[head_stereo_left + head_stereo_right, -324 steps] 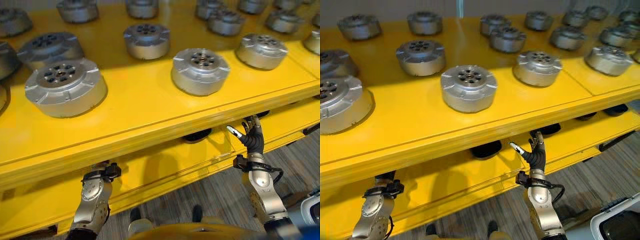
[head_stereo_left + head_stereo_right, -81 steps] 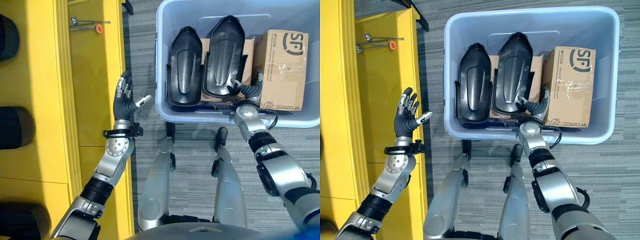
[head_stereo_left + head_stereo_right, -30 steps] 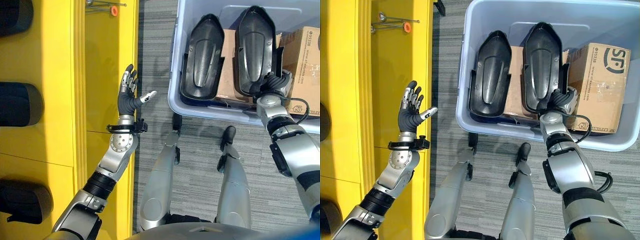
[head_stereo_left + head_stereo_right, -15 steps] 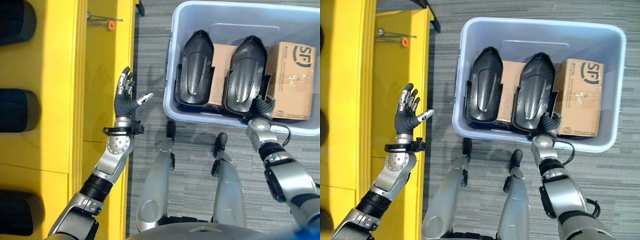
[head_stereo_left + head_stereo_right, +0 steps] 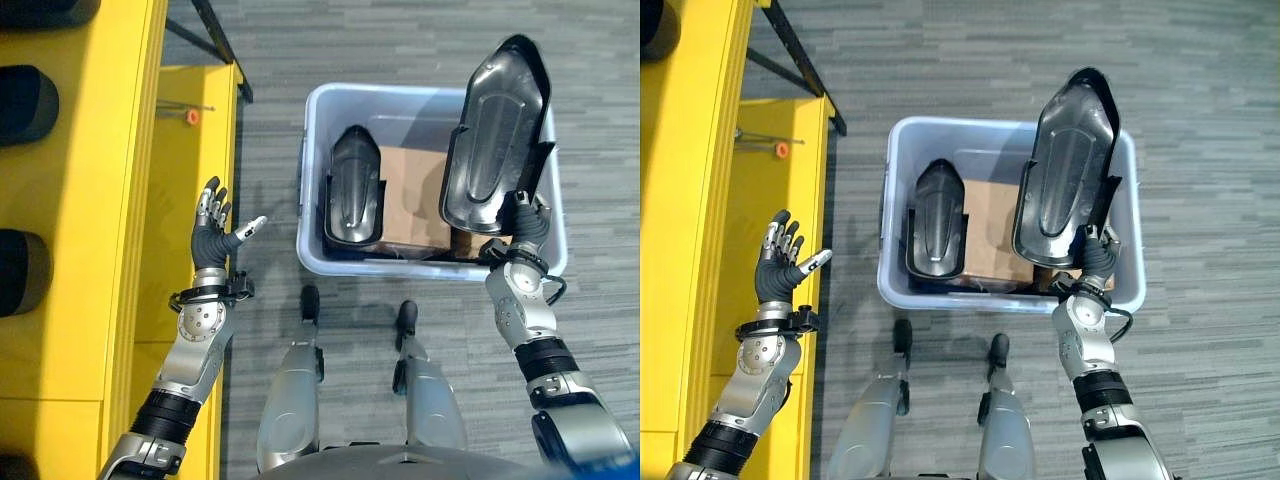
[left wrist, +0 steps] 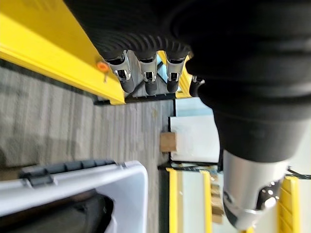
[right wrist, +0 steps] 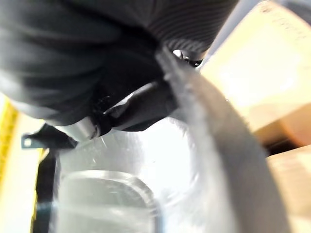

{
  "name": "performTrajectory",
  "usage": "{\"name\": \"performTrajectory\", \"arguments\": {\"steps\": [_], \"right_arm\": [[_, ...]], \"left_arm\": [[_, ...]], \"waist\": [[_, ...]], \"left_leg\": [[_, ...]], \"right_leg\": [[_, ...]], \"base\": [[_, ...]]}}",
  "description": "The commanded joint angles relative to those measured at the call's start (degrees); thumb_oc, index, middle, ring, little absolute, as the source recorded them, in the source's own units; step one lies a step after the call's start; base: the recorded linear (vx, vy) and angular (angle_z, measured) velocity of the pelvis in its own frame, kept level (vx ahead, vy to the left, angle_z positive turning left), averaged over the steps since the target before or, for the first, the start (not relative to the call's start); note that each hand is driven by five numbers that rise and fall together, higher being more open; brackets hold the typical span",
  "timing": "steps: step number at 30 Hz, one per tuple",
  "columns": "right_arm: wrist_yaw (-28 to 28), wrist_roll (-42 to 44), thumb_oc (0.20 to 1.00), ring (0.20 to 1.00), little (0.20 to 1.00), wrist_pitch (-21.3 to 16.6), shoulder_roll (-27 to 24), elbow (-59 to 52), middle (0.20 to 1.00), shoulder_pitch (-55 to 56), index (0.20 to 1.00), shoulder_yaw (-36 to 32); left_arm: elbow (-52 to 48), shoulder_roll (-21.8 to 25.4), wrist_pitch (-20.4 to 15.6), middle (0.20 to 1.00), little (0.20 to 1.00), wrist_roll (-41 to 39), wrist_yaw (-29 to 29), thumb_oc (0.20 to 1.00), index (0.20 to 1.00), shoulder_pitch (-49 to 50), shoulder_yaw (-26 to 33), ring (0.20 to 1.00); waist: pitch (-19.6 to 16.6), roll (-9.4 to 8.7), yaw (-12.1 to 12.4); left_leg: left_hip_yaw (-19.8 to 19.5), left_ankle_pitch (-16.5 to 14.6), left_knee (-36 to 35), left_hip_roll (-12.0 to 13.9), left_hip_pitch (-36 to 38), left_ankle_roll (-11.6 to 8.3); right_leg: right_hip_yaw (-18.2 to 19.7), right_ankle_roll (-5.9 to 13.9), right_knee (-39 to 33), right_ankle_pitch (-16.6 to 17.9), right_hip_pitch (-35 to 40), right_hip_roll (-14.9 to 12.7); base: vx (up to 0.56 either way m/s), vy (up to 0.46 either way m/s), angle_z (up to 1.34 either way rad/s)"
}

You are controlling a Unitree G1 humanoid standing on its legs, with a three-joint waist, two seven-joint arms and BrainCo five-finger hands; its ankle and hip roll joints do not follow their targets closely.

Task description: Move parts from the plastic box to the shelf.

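Parts: yellow shelf [image 5: 130, 150] at left; left hand [image 5: 213, 232] beside it, fingers spread, empty. Plastic box [image 5: 312, 200] on floor holds one black part [image 5: 350, 198] on cardboard [image 5: 412, 195]. Right hand [image 5: 522, 230] grips second black part [image 5: 497, 135], raised above box's right side.

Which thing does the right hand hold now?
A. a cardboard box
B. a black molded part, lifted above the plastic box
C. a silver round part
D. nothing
B: the right hand grips the lower end of a black molded part, raised above the plastic box.
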Motion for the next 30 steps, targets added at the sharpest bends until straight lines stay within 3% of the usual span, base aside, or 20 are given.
{"name": "performTrajectory", "arguments": {"steps": [1, 7, 10, 16, 21, 22, 23, 24, 25, 26, 27, 28, 29, 30], "right_arm": [[3.8, 2.3, 0.200, 0.200, 0.200, -4.0, -1.6, -6.7, 0.200, 3.5, 0.200, -3.1], [7.2, 2.0, 0.200, 0.200, 0.200, -2.7, -1.3, -12.2, 0.200, 9.3, 0.200, -3.8], [10.8, 2.1, 0.200, 0.200, 0.200, -0.8, -1.2, -15.5, 0.200, 13.4, 0.200, -2.5], [16.1, 2.8, 0.200, 0.200, 0.200, 1.9, -1.8, -18.9, 0.200, 17.8, 0.200, 0.8], [20.7, 3.1, 0.200, 0.200, 0.200, 3.8, -4.5, -22.3, 0.200, 17.9, 0.200, 5.7], [21.3, 3.2, 0.200, 0.200, 0.200, 4.1, -5.0, -22.4, 0.200, 17.2, 0.200, 6.7], [21.3, 0.3, 0.200, 0.200, 0.200, 4.5, -6.5, -21.7, 0.200, 14.5, 0.200, 8.8], [21.3, 0.2, 0.200, 0.200, 0.200, 4.3, -6.7, -21.0, 0.200, 13.4, 0.200, 9.6], [21.3, 0.2, 0.200, 0.200, 0.200, 4.3, -6.8, -20.9, 0.200, 13.3, 0.200, 9.7], [21.0, 1.4, 0.200, 0.200, 0.200, 4.1, -7.2, -20.8, 0.200, 12.4, 0.200, 10.9], [20.7, 1.1, 0.200, 0.200, 0.200, 4.1, -8.2, -21.4, 0.200, 12.8, 0.200, 10.3], [20.7, 1.1, 0.200, 0.200, 0.200, 4.1, -8.2, -21.4, 0.200, 12.8, 0.200, 10.3], [20.4, 1.6, 0.200, 0.200, 0.200, 4.0, -8.2, -21.7, 0.200, 13.9, 0.200, 9.6], [20.6, 1.8, 0.200, 0.200, 0.200, 3.9, -7.9, -21.9, 0.200, 15.4, 0.200, 9.0]], "left_arm": [[-4.1, 1.1, -0.9, 1.000, 1.000, -0.1, -2.4, 1.000, 1.000, 3.1, 2.6, 1.000], [-4.5, 0.5, -0.1, 1.000, 1.000, 0.6, -4.0, 1.000, 1.000, 5.6, 4.9, 1.000], [-4.4, 0.5, 0.6, 1.000, 1.000, 1.5, -5.0, 1.000, 1.000, 7.5, 6.8, 1.000], [-4.1, -0.2, 1.6, 1.000, 1.000, 1.8, -6.3, 1.000, 1.000, 10.6, 8.5, 1.000], [-4.5, -1.6, 2.5, 1.000, 1.000, 1.5, -7.3, 1.000, 1.000, 14.2, 9.8, 1.000], [-4.6, -1.9, 2.6, 1.000, 1.000, 1.3, -7.5, 1.000, 1.000, 14.8, 10.0, 1.000], [-4.4, -2.6, 2.5, 1.000, 1.000, 1.2, -7.2, 1.000, 1.000, 15.4, 10.1, 1.000], [-4.1, -2.8, 2.3, 1.000, 1.000, 1.2, -7.2, 1.000, 1.000, 15.3, 9.9, 1.000], [-4.1, -2.9, 2.3, 1.000, 1.000, 1.2, -7.2, 1.000, 1.000, 15.3, 10.0, 1.000], [-3.9, -3.3, 2.7, 1.000, 1.000, 1.1, -7.0, 1.000, 1.000, 15.4, 9.6, 1.000], [-3.1, -3.7, 2.9, 1.000, 1.000, 1.0, -7.1, 1.000, 1.000, 14.8, 9.3, 1.000], [-3.1, -3.7, 2.9, 1.000, 1.000, 1.0, -7.1, 1.000, 1.000, 14.8, 9.3, 1.000], [-3.0, -4.0, 2.5, 1.000, 1.000, 1.4, -6.9, 1.000, 1.000, 14.0, 9.2, 1.000], [-3.0, -4.2, 2.4, 1.000, 1.000, 1.6, -7.0, 1.000, 1.000, 13.9, 9.2, 1.000]], "waist": [[-6.3, 1.01, 0.0], [-8.9, 0.95, -0.7], [-10.8, 1.01, -1.1], [-12.9, 1.18, -1.0], [-13.5, 1.70, 0.4], [-13.3, 1.77, 1.0], [-12.3, 2.46, 2.7], [-12.0, 2.83, 3.2], [-12.0, 2.92, 3.1], [-11.2, 3.19, 4.8], [-10.1, 2.67, 5.4], [-10.2, 2.75, 5.4], [-10.3, 1.26, 5.6], [-10.4, 0.86, 5.4]], "left_leg": [[1.2, -1.1, -2.4, 4.7, 4.0, -3.58], [1.8, -1.7, -2.2, 5.8, 8.1, -3.74], [2.2, -3.2, -0.7, 6.7, 11.0, -3.55], [2.2, -3.4, -0.5, 8.6, 15.0, -3.98], [1.2, -1.7, -0.5, 11.4, 17.7, -5.03], [0.9, -0.7, -0.2, 11.9, 17.6, -5.28], [-0.8, 3.7, 0.1, 13.5, 16.5, -6.84], [-1.6, 6.0, -0.3, 14.0, 15.7, -7.58], [-1.7, 6.1, -0.4, 14.1, 15.7, -7.65], [-3.3, 11.6, -2.5, 14.6, 13.7, -9.01], [-0.8, 12.6, -1.3, 13.5, 10.3, -7.62], [-1.0, 12.7, -1.2, 13.5, 10.0, -7.57], [-0.8, 5.5, 6.6, 11.2, 10.3, -5.20], [-0.3, 2.3, 9.2, 10.4, 11.4, -4.42]], "right_leg": [[1.1, 4.36, 3.4, -3.1, 1.7, -5.5], [1.1, 4.29, 4.0, -4.3, 5.1, -5.0], [1.4, 3.94, 5.9, -6.6, 7.7, -4.3], [1.1, 3.20, 9.1, -10.0, 10.6, -2.4], [0.1, 0.91, 13.1, -14.5, 12.6, 0.8], [-0.1, 0.46, 13.5, -15.2, 12.7, 1.5], [-1.3, -0.89, 13.7, -16.0, 12.8, 3.7], [-2.2, -1.40, 13.2, -16.2, 12.9, 4.5], [-2.4, -1.46, 13.2, -16.1, 12.9, 4.6], [-5.2, -2.30, 11.6, -16.5, 13.8, 5.6], [-8.5, -3.28, 10.0, -15.7, 14.1, 5.0], [-8.6, -3.28, 9.8, -15.4, 14.0, 5.1], [-12.1, -3.34, 8.6, -13.0, 12.4, 3.0], [-13.5, -3.62, 8.5, -12.6, 12.2, 2.1]], "base": [[0.06, -0.036, -0.07], [0.05, -0.038, -0.10], [0.04, -0.065, -0.08], [0.02, -0.083, -0.10], [-0.02, -0.157, 0.03], [-0.16, -0.208, 0.09], [-0.22, -0.262, 0.08], [-0.20, -0.204, 0.01], [-0.20, -0.189, 0.31], [-0.32, -0.240, 0.69], [-0.32, -0.233, 1.10], [-0.45, -0.221, 2.14], [-0.32, -0.137, 1.92], [-0.31, -0.137, 1.78]]}}
